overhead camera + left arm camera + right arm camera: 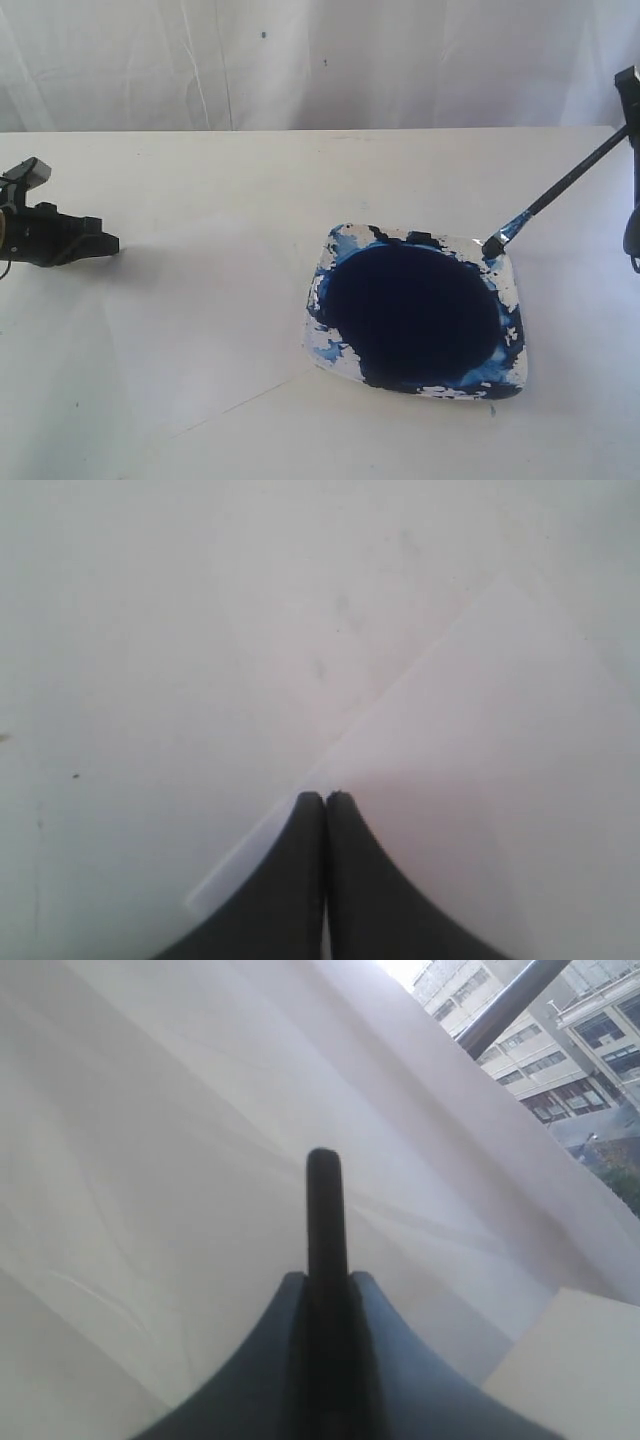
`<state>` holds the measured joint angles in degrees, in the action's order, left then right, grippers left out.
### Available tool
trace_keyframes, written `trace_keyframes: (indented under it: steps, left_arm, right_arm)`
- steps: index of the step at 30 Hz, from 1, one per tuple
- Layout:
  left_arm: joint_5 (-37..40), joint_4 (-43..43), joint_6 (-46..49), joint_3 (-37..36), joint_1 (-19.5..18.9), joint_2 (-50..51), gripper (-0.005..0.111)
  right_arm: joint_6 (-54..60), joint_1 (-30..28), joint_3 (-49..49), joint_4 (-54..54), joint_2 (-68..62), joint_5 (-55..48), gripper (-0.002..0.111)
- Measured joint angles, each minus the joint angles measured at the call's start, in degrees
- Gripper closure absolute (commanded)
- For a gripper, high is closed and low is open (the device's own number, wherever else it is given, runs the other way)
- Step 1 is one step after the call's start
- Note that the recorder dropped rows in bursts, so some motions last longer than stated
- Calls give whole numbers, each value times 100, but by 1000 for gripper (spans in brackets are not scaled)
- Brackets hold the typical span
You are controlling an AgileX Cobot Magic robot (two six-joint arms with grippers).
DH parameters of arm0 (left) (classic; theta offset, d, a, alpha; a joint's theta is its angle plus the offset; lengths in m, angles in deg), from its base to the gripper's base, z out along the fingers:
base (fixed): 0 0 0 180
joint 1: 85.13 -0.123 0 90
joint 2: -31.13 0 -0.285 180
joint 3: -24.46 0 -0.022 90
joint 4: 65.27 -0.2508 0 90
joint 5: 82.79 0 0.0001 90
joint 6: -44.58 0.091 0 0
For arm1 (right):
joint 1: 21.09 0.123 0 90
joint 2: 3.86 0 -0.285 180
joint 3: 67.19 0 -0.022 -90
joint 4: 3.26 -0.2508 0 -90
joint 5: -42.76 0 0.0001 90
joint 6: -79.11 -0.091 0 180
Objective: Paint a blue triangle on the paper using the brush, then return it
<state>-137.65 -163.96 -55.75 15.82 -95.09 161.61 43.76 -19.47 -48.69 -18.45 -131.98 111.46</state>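
Navy paint fills the dish [322, 345], the brush [560, 195] tip sits at its rim, handle clamped in the right pincer [323, 1280]. The left pincer [325, 798] is closed (jaws pressed together) by the paper [500, 780] corner.

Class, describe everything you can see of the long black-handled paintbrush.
The long slim black-handled paintbrush slants down from the right claw, which is shut on its upper handle. A short silvery, blue-smeared ferrule leads to small blue-stained bristles at the corner rim of the square, paint-smeared white dish; whether they touch it is unclear.
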Motion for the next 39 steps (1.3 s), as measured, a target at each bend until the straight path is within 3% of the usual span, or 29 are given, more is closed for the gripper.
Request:
trace_keyframes:
  steps: [7, 39]
  left_arm:
    - [0, 0, 0, 0, 0, 0, 107]
    - [0, 0, 0, 0, 0, 0, 107]
  right_arm:
    - [-665, 0, 0, 278, 0, 19, 108]
    - [-702, 65, -765, 526, -326, -1220, 108]
